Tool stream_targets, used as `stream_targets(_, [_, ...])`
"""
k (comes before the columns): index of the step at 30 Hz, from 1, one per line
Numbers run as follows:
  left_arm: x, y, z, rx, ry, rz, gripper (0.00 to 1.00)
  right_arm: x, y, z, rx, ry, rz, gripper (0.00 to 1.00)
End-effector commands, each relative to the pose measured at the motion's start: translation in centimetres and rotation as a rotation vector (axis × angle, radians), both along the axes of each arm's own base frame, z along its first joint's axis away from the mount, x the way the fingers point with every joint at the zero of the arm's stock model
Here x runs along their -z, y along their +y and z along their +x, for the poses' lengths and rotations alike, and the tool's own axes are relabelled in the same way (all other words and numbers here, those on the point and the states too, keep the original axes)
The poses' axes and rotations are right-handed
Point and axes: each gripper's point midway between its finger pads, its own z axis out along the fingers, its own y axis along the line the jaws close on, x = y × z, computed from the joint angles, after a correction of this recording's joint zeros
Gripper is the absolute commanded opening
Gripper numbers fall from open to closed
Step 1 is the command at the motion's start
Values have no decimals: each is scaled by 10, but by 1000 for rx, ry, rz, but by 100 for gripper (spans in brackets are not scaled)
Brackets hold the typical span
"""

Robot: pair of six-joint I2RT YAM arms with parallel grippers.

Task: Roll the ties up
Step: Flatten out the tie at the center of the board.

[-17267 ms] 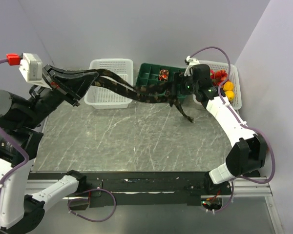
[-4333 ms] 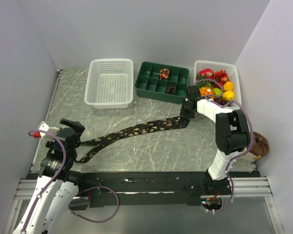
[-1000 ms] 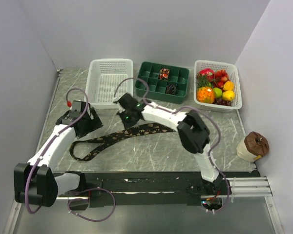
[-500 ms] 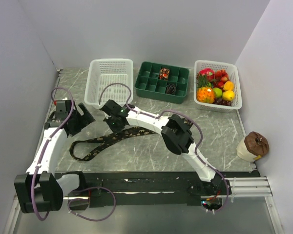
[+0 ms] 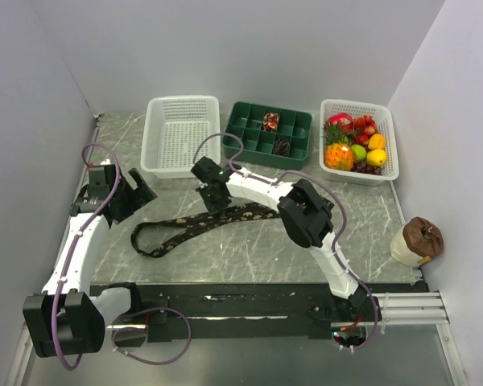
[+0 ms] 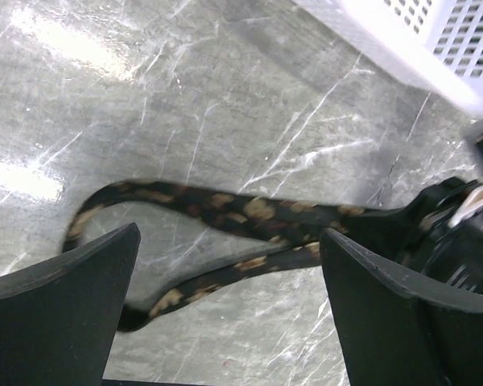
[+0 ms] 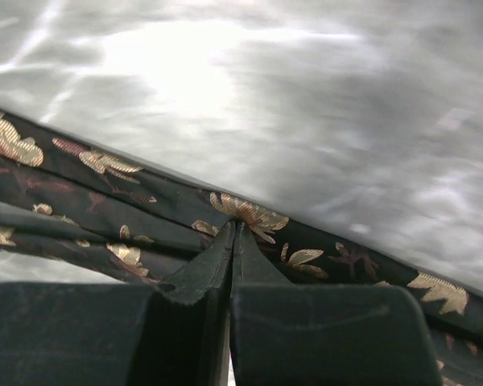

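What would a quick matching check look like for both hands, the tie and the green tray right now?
Things:
1. left hand
2. right hand
3. patterned tie
4. green compartment tray

States:
A. holds two rolled ties
B. open, above the table
C. shut on the tie
D. lying looped on the table

Pairs: 1-B, 2-C, 3-D, 4-A

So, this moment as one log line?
tie: unrolled, folded double | left fingers: open, off tie | right fingers: shut on tie
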Motion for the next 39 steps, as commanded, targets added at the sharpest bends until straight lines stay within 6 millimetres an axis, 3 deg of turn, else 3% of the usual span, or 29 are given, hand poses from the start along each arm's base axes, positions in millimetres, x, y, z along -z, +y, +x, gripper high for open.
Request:
stream_targets(1, [-8,-2,4,24,-32,-4,99,21,-54,11,94,25,-133,0])
stream_targets(6, [6,-4,-1,28,6,-18,99,15,-58,17,91,12,-122,0])
stream_targets(9, [22,-2,-7,-9,54,-29,98,-5,-47,25,72,-29,-73,0])
stream_targets(14, [32,15,-7,-94,99,34,97,-56,-28,42,43,-123,31,0])
stream_targets(17, [45,24,-6,-118,153,78,93,-84,-17,45,14,-168,96,0])
stream_targets(20, [58,28,-3,-103,231,151,90,-104,-3,37,-56,-179,177,0])
stream_targets(25, [65,20,-2,-69,242,136,86,-113,2,30,-94,-179,216,0])
stream_targets(29, [59,23,-2,-87,225,154,74,-117,10,25,-123,-167,257,0])
stream_targets(31, [68,23,-3,-82,265,176,70,-121,13,23,-142,-160,277,0])
stream_targets(35, [86,17,-6,-40,355,224,72,-129,17,22,-164,-161,295,0])
stream_targets(37, [86,14,-6,-25,349,226,74,-134,19,22,-177,-164,310,0])
stream_targets(39, [72,16,-2,-42,291,230,76,-138,24,17,-197,-150,336,0])
